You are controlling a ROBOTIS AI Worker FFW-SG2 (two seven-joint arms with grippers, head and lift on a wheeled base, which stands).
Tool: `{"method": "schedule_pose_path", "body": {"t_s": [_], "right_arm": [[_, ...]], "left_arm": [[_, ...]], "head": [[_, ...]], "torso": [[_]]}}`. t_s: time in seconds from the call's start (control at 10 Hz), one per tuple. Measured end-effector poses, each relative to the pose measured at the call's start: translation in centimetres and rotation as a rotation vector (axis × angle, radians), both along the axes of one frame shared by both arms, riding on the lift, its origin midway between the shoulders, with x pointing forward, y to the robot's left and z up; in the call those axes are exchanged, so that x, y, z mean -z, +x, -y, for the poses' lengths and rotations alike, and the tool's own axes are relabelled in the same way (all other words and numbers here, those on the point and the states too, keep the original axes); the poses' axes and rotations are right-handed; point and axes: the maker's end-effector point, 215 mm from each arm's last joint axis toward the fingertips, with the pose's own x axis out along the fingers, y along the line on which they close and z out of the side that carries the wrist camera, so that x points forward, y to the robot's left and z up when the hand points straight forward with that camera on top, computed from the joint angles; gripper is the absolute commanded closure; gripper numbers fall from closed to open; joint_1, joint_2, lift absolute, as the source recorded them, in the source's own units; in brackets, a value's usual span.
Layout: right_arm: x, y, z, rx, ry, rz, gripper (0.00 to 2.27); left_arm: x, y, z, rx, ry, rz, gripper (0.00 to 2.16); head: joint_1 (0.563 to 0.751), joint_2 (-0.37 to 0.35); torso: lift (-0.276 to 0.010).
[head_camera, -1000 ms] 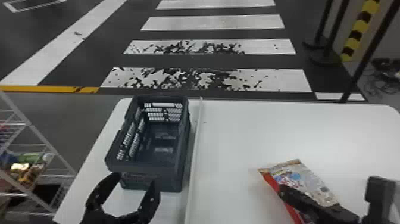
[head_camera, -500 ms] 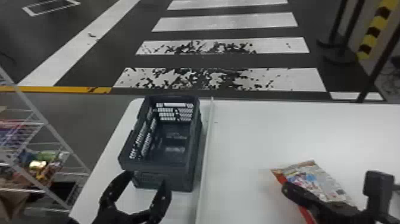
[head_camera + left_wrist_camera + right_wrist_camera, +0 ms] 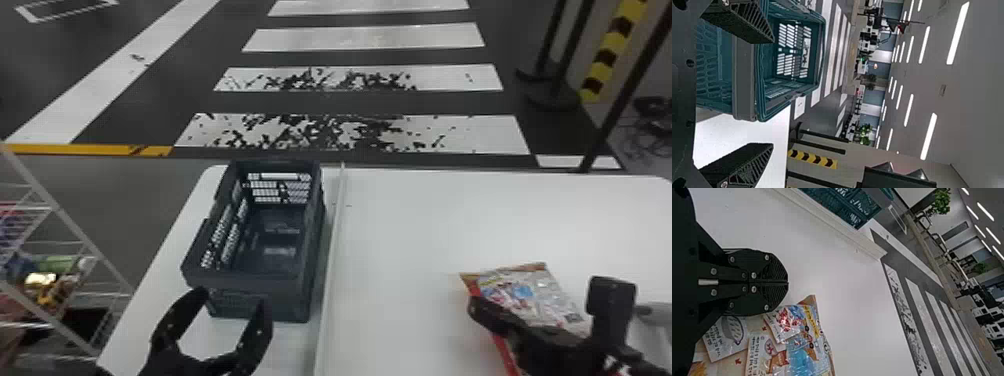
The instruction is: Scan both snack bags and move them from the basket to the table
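The dark blue-green basket [image 3: 305, 280] stands on the left of the white table, its visible floor bare. My left gripper [image 3: 231, 302] stands open before the basket's near end; in the left wrist view too, the left gripper [image 3: 770, 93] has nothing between its spread fingers. A colourful snack bag [image 3: 530, 290] is at the table's right front. My right gripper [image 3: 477, 307] overlaps it in the head view. In the right wrist view, the right gripper [image 3: 785, 282] has its fingers pressed together, with the snack bag [image 3: 801, 344] alongside. Whether they touch, I cannot tell.
A raised white strip [image 3: 334, 265] runs front to back across the table [image 3: 410, 230], just right of the basket. A wire rack [image 3: 65, 220] with assorted goods stands at the left. Behind the table, black posts [image 3: 555, 55] rise from the floor at right.
The head view swung and came back. The snack bag appears farther right and turned slightly. The right gripper's rear part has shifted left, while its tip stays nearly in place. My left gripper is little changed.
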Motion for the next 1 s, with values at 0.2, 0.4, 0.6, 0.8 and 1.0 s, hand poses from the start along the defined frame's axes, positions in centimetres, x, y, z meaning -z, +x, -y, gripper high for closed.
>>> {"method": "schedule_pose_path", "body": {"t_s": [0.2, 0.4, 0.6, 0.8, 1.0], "right_arm": [[0.0, 1.3, 0.9, 0.031, -0.019, 0.006, 2.25], [-0.3, 2.4, 2.1, 0.056, -0.027, 0.014, 2.25], [0.0, 2.4, 3.1, 0.075, -0.01, 0.007, 2.25], [0.3, 1.9, 3.3, 0.078, -0.001, 0.001, 2.25], [0.3, 1.6, 3.6, 0.085, 0.018, -0.001, 2.25]], "left_arm": [[-0.1, 0.0, -0.1, 0.001, -0.004, 0.005, 0.05], [0.0, 0.0, -0.3, -0.002, -0.002, 0.005, 0.05], [0.1, 0.1, -0.4, -0.004, -0.001, 0.007, 0.05], [-0.2, 0.4, -0.4, -0.004, -0.002, 0.015, 0.05], [-0.4, 0.7, -0.2, -0.002, -0.004, 0.022, 0.05]], "head": [[0.695, 0.106], [0.695, 0.089], [0.695, 0.076], [0.695, 0.072], [0.695, 0.066]], "torso": [[-0.098], [-0.098], [-0.098], [-0.098], [-0.098]]}}
